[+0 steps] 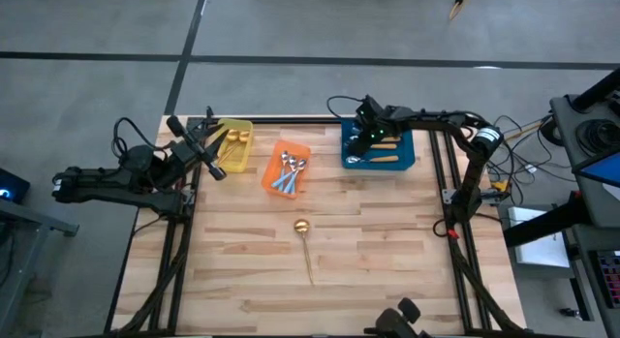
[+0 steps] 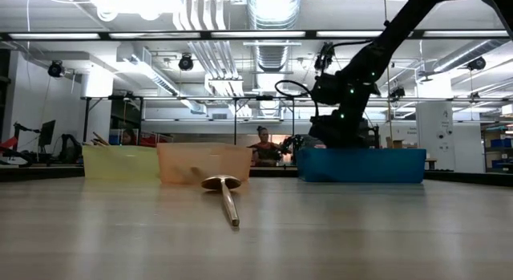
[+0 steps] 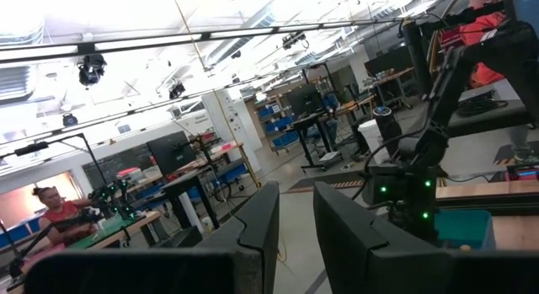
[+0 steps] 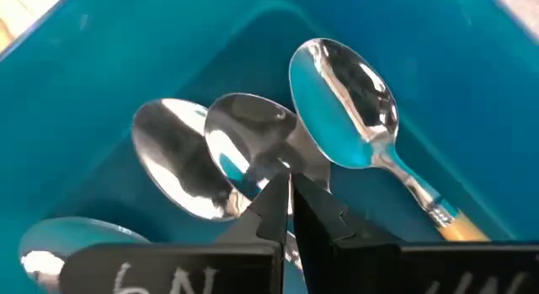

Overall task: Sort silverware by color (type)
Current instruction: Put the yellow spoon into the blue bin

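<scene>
No readable text — only blurred, illegible marks on the right tool [image 4: 290, 211].

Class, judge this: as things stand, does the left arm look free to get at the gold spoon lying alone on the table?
Probably yes: the gold spoon lies alone on bare wood, nothing around it, and the left gripper holds nothing by the yellow bin.
</scene>
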